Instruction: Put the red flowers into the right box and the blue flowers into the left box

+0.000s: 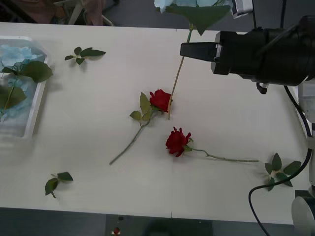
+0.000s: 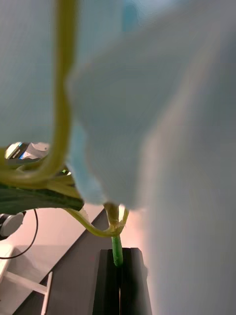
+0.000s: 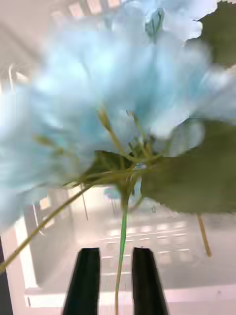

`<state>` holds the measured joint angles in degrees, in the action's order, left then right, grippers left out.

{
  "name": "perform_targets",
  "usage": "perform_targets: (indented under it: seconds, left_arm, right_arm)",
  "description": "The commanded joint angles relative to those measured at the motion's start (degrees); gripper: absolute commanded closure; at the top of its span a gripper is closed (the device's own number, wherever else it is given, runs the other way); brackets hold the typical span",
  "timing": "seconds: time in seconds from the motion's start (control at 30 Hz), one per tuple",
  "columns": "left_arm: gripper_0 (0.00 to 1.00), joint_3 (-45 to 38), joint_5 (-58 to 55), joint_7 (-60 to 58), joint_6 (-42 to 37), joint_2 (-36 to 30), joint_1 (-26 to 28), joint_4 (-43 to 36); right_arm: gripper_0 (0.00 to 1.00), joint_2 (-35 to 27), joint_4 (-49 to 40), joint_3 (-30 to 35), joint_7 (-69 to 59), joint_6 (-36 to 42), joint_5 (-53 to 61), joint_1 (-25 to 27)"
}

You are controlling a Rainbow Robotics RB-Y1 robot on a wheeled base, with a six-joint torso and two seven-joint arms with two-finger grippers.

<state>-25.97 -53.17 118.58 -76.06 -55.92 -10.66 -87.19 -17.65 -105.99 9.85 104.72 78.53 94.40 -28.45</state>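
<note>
- The right gripper [image 2: 118, 268], black fingers clamped on a thin green stem, holds a fluffy pale blue flower [image 1: 193, 9] raised over the table's far edge.
- The left gripper [image 3: 116, 280], black fingers parted around another blue flower's [image 3: 118, 93] thin stem, not pinching it.
- Blue flowers [image 1: 15, 56] lie in the left box [image 1: 35, 110].
- Two deep-red roses [image 1: 160, 100] lie mid-table [image 1: 83, 128].

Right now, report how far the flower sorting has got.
Done: blue flowers lie in the left box. In hand: the right gripper is shut on another blue flower, lifted. The left gripper is open over that box. Left: two red roses on the table.
</note>
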Motion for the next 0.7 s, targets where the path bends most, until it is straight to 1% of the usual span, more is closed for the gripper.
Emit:
perform_targets:
  seconds: [0.03, 0.07, 0.17, 0.23, 0.4, 0.5, 0.53, 0.57, 0.6, 0.63, 0.7]
  left_arm:
    - [0.34, -0.5, 1.1, 2.2, 1.3, -0.6, -0.8, -0.5]
    - [0.28, -0.6, 1.1, 2.3, 1.4, -0.6, -0.8, -0.5]
    - [0.20, -0.7, 0.6, 2.4, 1.4, -0.6, -0.8, -0.5]
    - [0.18, -0.7, -0.3, 2.4, 1.4, -0.6, -0.8, -0.5]
    - [0.18, -0.9, -6.2, 2.4, 0.3, -0.7, -0.8, -2.1]
    - [0.18, -1.1, -13.6, 2.1, -1.6, -0.6, -0.5, -6.5]
    - [0.15, -0.7, -17.6, 1.7, -1.7, -0.6, -0.1, -8.2]
    - [0.07, -0.1, -21.5, 0.7, -1.3, -0.6, 0.2, -9.6]
    - [0.00, 0.3, -23.6, -0.5, -0.9, -0.4, 0.6, -10.2]
    - [0.00, 1.5, -27.5, -3.1, 0.1, 0.1, 1.2, -11.6]
    - [0.00, 2.6, -30.9, -5.2, 2.7, 1.5, 2.5, -14.0]
  right_arm:
    - [1.00, 0.3, -1.1, 0.0, 0.8, -0.2, 0.5, -1.2]
    - [1.00, 0.3, -1.1, -0.1, 0.8, -0.2, 0.6, -1.2]
    - [1.00, 0.3, -1.1, -0.1, 0.8, -0.2, 0.6, -1.2]
    - [1.00, 0.3, -1.1, -0.1, 0.8, -0.2, 0.6, -1.2]
    - [1.00, 0.3, -1.1, -0.1, 0.8, -0.2, 0.6, -1.2]
    - [1.00, 0.3, -1.1, -0.1, 0.8, -0.2, 0.6, -1.2]
    - [1.00, 0.3, -1.1, -0.1, 0.8, -0.2, 0.6, -1.2]
    - [1.00, 0.3, -1.1, -0.1, 0.8, -0.2, 0.6, -1.2]
    - [1.00, 0.3, -1.1, -0.1, 0.8, -0.2, 0.6, -1.2]
    - [1.00, 0.3, -1.1, -0.1, 0.8, -0.2, 0.6, -1.2]
    - [1.00, 0.3, -1.1, -0.1, 0.8, -0.2, 0.6, -1.2]
